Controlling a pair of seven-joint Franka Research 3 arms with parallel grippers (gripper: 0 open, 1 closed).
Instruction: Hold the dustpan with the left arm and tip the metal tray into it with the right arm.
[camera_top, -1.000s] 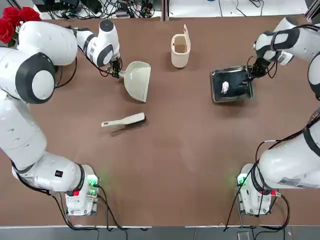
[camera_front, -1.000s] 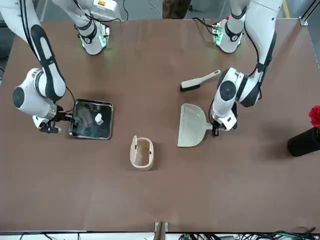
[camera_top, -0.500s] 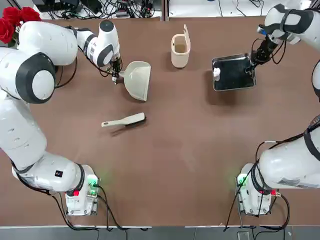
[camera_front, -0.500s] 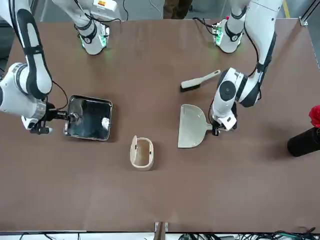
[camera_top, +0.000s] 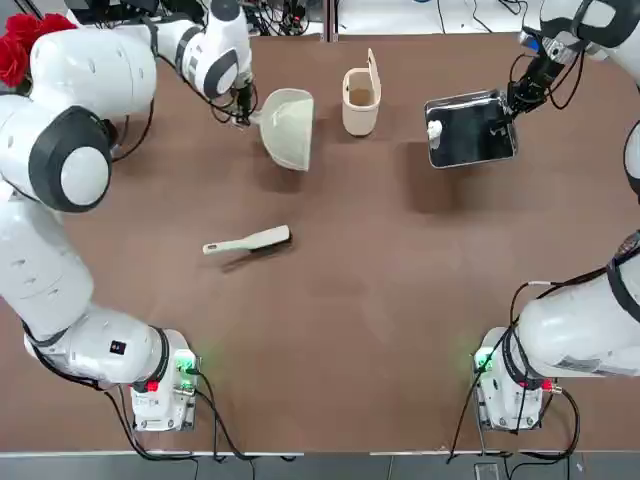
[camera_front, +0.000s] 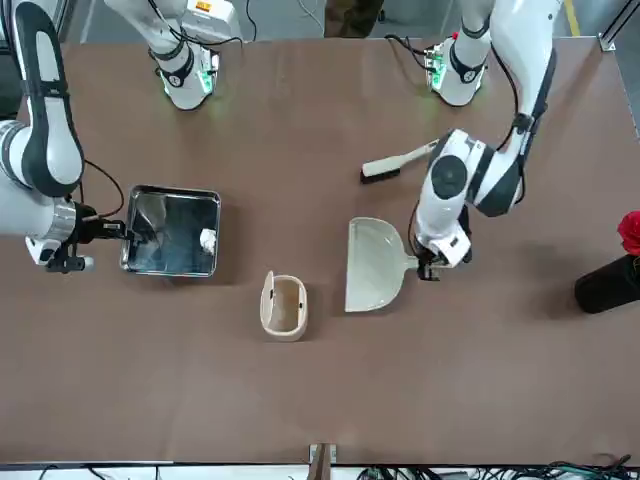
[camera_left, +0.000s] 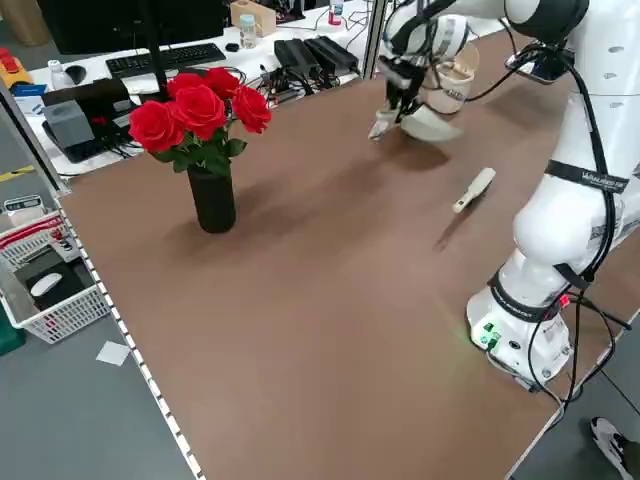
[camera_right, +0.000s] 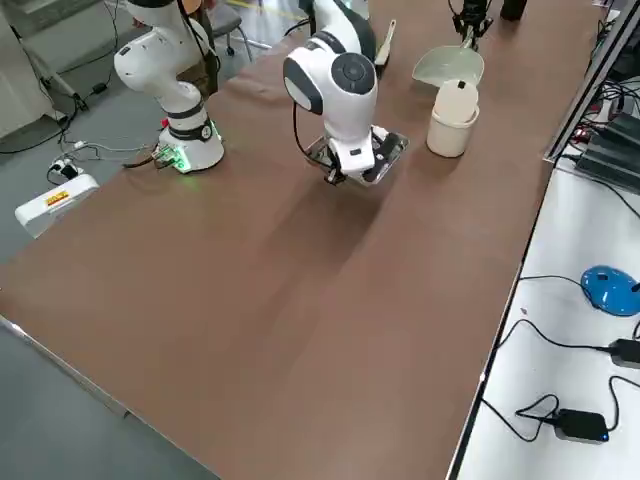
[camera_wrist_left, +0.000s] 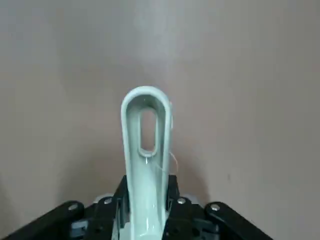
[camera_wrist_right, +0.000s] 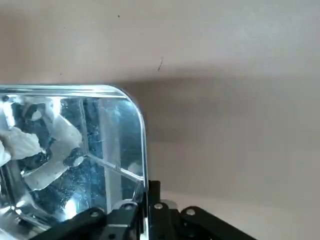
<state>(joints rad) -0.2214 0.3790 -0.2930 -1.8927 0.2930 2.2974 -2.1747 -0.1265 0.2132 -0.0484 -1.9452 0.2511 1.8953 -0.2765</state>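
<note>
The cream dustpan (camera_top: 288, 128) hangs above the table at the far left, its shadow below it. My left gripper (camera_top: 243, 115) is shut on its stubby handle (camera_wrist_left: 145, 150), which stands between the two fingers in the left wrist view. The shiny metal tray (camera_top: 475, 135) is raised off the table at the far right and tilted. My right gripper (camera_top: 513, 100) is shut on its rim at the right edge. A crumpled white scrap (camera_top: 434, 128) lies against the tray's left rim. From the front, the dustpan (camera_front: 372, 265) and the tray (camera_front: 165, 235) are well apart.
A tall cream cup with a flap (camera_top: 360, 97) stands between dustpan and tray. A slim cream hand brush (camera_top: 248, 241) lies left of centre. A dark vase of red roses (camera_top: 25, 40) stands at the far-left corner.
Both arms rose. The dustpan came off the table and moved farther away and right. The tray lifted and tilted, and the white scrap slid to its left rim.
</note>
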